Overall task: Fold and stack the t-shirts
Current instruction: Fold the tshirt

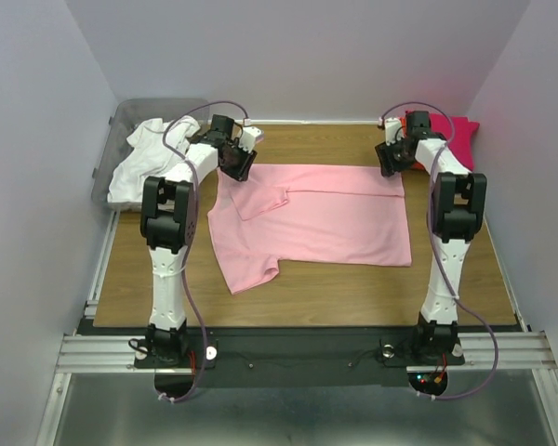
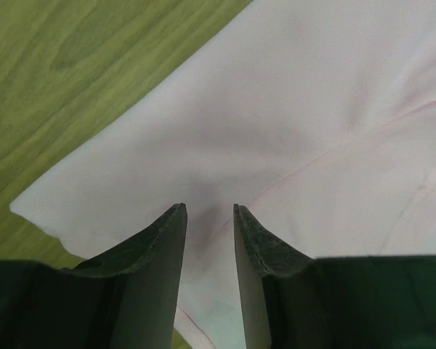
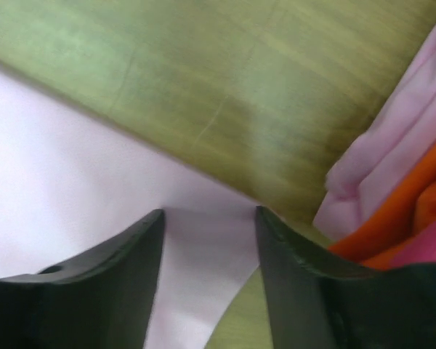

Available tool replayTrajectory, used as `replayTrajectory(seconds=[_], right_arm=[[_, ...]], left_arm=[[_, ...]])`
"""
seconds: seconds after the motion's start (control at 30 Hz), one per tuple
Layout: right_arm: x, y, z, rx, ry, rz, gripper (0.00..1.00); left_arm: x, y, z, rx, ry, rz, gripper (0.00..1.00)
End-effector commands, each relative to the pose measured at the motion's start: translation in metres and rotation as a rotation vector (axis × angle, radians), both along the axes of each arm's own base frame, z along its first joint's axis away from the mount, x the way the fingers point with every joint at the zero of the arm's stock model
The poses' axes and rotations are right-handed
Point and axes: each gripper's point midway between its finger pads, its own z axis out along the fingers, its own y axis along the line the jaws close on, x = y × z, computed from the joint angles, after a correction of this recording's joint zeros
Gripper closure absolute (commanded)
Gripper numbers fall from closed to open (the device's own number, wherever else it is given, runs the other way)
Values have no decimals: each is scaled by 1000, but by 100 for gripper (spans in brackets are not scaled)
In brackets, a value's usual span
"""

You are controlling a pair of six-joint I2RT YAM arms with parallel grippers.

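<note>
Both the left gripper (image 2: 209,207) and right gripper (image 3: 209,211) hung part-open, seemingly empty, over the pink t-shirt's (image 1: 325,218) far corners; lifting straight up seemed wisest.

From the top cam, the left gripper (image 1: 239,169) and right gripper (image 1: 391,165) both have their tips tucked under the wrist housings. So from up there I can't tell if they touch the light pink t-shirt (image 1: 325,218).

The folded stack (image 1: 458,137) in the far right corner is mostly behind the right arm (image 1: 456,200), with just magenta and a sliver of orange peeking out.

The right wrist shot is pretty smeary, and the stack runs off its right edge. The left wrist view crops the shirt at top and right.

The white t-shirt (image 1: 139,167) is a crumpled heap in the bin (image 1: 121,123), and I can't make out its sleeves.
</note>
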Motion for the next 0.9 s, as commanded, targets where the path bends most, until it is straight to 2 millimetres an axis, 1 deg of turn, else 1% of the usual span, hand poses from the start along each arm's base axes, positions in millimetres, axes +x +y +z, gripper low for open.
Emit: replayTrajectory(seconds=[0.0,0.03,0.07,0.1,0.17,0.2,0.23,0.27,0.3,0.33,0.37,0.4,0.43,0.47,0.5,0.53,0.57,0.63,0.67,0.77,0.87], right_arm=[[-21,17,94,40,-146,105,35],[-33,20,106,31,-160,145,34],[-59,26,119,42,-151,186,34],[-73,29,123,19,-150,233,34],[-102,30,123,-3,-119,276,36],[-134,30,115,-17,-72,308,38],[-150,31,110,-30,-45,329,39],[-170,31,104,-41,-17,348,43],[-198,30,81,-45,58,367,44],[-214,28,87,-72,45,372,45],[-227,27,83,-84,58,382,46],[-248,25,64,-97,106,401,48],[-256,24,64,-110,104,405,48],[-265,22,67,-127,90,404,49],[-273,21,62,-139,99,415,50],[-286,19,50,-149,132,420,50],[-291,17,49,-163,117,422,51],[-298,14,42,-185,116,427,52],[-304,11,33,-204,114,425,52],[-310,7,24,-228,116,432,52],[-311,6,17,-233,123,434,52]], left_arm=[[-18,-12,102,-89,-105,-104,53],[-26,-13,111,-100,-112,-122,53],[-44,-11,124,-105,-121,-133,50],[-55,-11,129,-111,-125,-164,47],[-77,-8,134,-110,-121,-192,45],[-100,-3,134,-100,-113,-221,45],[-112,-1,131,-100,-100,-233,45],[-132,5,124,-91,-81,-237,45],[-142,7,120,-86,-72,-246,45],[-151,10,117,-79,-70,-260,45],[-160,12,123,-78,-90,-261,46],[-175,16,106,-71,-47,-262,46],[-182,18,103,-66,-41,-269,46],[-189,19,105,-66,-48,-275,46],[-197,21,97,-64,-25,-271,47],[-201,23,94,-60,-19,-269,47],[-206,24,91,-58,-16,-268,47],[-211,26,89,-56,-13,-262,47],[-215,27,87,-59,-9,-259,47],[-219,26,84,-66,-1,-257,47],[-225,28,77,-63,17,-253,47]])
